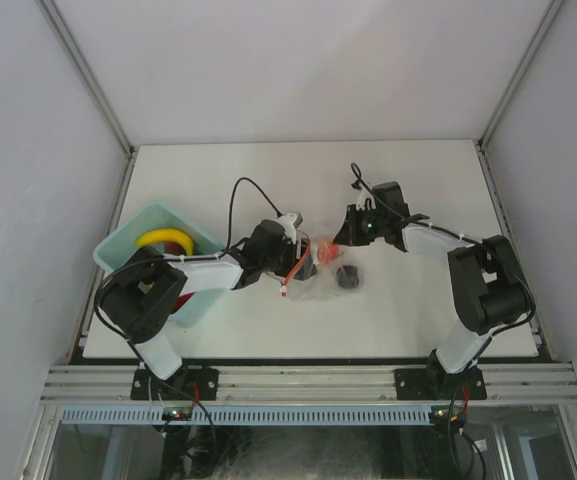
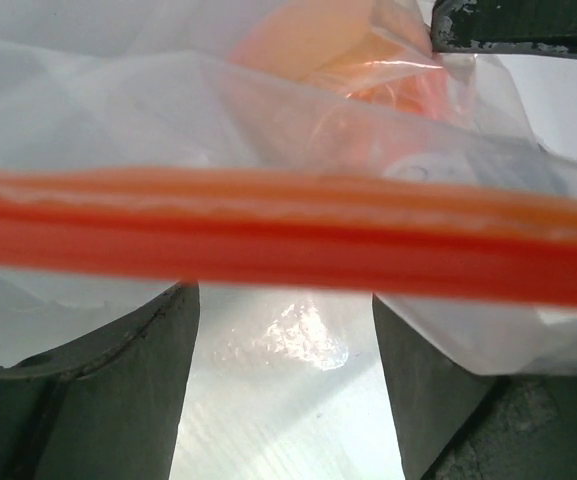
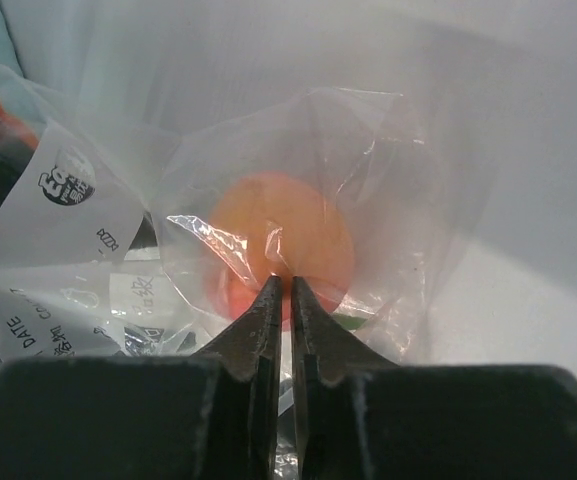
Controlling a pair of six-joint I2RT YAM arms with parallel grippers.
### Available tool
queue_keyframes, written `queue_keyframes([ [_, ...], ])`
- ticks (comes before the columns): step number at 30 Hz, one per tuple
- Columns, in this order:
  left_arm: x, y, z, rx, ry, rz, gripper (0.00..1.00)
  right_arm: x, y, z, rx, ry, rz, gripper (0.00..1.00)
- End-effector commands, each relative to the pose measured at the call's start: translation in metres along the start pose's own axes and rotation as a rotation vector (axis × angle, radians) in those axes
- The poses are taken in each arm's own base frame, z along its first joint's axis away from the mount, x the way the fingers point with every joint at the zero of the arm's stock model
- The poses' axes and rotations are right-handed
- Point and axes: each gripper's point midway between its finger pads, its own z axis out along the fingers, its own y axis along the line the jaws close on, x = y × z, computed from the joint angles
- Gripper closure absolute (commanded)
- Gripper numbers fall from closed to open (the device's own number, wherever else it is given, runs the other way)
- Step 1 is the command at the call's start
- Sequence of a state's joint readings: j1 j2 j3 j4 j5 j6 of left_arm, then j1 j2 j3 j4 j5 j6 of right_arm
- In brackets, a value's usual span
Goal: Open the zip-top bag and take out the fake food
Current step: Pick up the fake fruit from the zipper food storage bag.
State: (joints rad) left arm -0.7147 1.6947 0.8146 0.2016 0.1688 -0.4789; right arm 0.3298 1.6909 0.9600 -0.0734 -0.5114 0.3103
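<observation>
The bag (image 1: 313, 262) lies in the middle of the counter (image 1: 418, 300), its film clenched in the right fingers (image 3: 266, 315) by the orange fruit (image 3: 283, 240) inside, the left fingers (image 2: 98, 390) released below the red zip strip (image 2: 288, 235): opening seems in hand, and next the left needs a hold on that strip.

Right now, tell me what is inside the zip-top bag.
An orange-peach fruit shows through the zip-top bag, with a sliver of green beneath it. A dark, round item shows too; crinkled plastic and the printed label hide anything else.
</observation>
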Motion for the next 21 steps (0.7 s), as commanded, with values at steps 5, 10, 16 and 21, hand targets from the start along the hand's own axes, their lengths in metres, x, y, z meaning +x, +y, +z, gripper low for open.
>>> queue_keyframes([
  [5,-0.043,-0.006,0.008,0.009,-0.114,0.157,0.22,0.039,0.008,0.006,-0.020,0.145,-0.009,0.97],
  [10,-0.050,-0.012,0.007,0.049,-0.161,0.221,0.22,0.029,0.010,0.002,-0.038,0.127,-0.015,0.92],
  [16,-0.057,-0.017,0.008,0.081,-0.218,0.281,0.21,-0.001,0.007,-0.009,-0.016,0.052,-0.030,0.84],
  [21,-0.061,-0.016,0.012,0.084,-0.235,0.332,0.21,-0.030,0.003,-0.016,-0.015,-0.035,-0.015,0.70],
])
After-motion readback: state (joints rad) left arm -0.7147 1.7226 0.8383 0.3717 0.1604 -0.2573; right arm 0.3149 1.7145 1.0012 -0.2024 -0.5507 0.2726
